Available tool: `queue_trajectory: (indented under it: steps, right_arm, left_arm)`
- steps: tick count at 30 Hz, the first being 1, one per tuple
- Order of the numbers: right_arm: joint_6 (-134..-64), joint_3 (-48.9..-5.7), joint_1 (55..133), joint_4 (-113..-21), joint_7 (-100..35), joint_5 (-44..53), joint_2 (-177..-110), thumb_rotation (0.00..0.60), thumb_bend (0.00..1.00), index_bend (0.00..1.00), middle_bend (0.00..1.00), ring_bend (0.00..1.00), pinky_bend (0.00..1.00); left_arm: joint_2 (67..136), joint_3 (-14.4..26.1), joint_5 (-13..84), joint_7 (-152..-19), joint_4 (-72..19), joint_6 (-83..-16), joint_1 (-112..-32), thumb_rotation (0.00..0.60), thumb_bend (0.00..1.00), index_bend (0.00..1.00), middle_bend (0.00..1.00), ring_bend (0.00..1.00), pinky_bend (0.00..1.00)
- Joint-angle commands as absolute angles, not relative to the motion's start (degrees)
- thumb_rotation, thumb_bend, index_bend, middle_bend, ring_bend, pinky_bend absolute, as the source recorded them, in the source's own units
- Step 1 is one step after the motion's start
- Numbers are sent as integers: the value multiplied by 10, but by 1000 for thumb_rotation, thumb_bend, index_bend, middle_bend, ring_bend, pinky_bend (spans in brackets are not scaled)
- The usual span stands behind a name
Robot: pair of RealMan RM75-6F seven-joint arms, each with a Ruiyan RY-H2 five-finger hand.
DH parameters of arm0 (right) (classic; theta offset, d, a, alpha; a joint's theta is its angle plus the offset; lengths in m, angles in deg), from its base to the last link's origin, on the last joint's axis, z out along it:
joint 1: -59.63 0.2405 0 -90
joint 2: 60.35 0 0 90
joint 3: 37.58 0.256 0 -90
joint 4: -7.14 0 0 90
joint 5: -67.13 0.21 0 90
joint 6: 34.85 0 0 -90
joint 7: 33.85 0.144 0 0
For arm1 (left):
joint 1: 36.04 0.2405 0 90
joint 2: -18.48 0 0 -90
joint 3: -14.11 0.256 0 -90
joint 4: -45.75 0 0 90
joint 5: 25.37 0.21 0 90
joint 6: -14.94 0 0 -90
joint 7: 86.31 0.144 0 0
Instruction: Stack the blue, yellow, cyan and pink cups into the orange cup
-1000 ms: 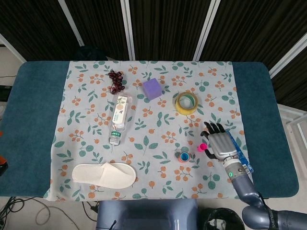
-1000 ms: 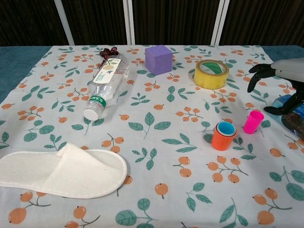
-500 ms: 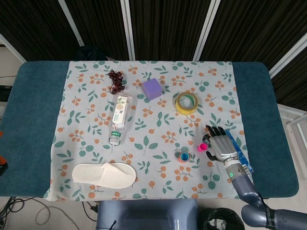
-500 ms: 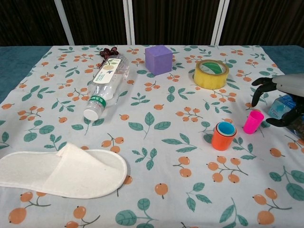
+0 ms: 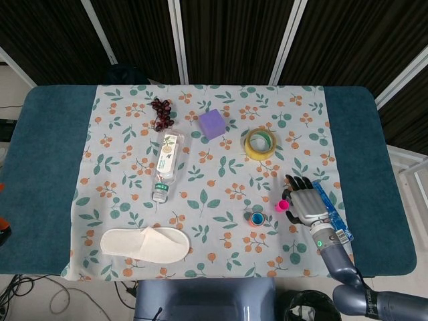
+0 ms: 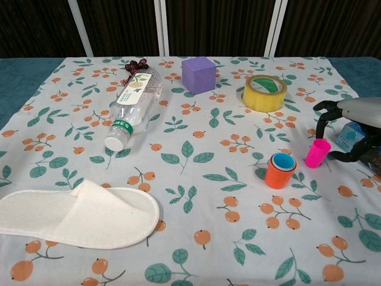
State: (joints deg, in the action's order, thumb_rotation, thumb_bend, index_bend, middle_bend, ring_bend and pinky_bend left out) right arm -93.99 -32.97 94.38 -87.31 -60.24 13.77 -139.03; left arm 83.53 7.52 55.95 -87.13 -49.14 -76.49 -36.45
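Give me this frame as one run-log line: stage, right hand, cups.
stage: reaching for pink plastic cup | right hand: open, beside it, no contact visible | orange plastic cup: upright, cups nested inside | left hand: not in view

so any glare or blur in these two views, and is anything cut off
Head view: even light, sharp, soft shadows; the pink cup is tiny. Chest view: sharp, a faint sheen on the clear bottle; the right hand is cut off by the frame's right edge.

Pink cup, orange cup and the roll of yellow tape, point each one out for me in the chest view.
pink cup (image 6: 317, 153), chest view, on its side wall.
orange cup (image 6: 280, 173), chest view, on its outer orange wall below the rim.
yellow tape roll (image 6: 264, 99), chest view, on the front of its outer band.
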Motion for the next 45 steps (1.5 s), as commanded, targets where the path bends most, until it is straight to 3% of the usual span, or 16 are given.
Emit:
queue_trajectory:
  steps: [1, 22, 34, 45]
  right_arm:
    - [-940, -329, 944, -871, -602, 138, -1393, 600, 458, 412, 0, 0, 61]
    - [-950, -321, 940, -881, -595, 124, -1396, 600, 458, 487, 0, 0, 61]
    - [-967, -322, 932, -1014, -595, 72, -1315, 600, 459, 487, 0, 0, 61]
    - [-992, -330, 936, -1077, -644, 27, -1314, 600, 459, 487, 0, 0, 61]
  left_arm:
    - [835, 75, 559, -872, -491, -764, -365, 600, 813, 160, 29, 18, 76]
    - [835, 74, 558, -872, -491, -764, -364, 600, 814, 163, 29, 18, 76]
    - [836, 75, 558, -872, -492, -764, -365, 600, 814, 163, 29, 18, 76]
    - [836, 75, 560, -872, -492, -765, -365, 600, 814, 163, 29, 18, 76]
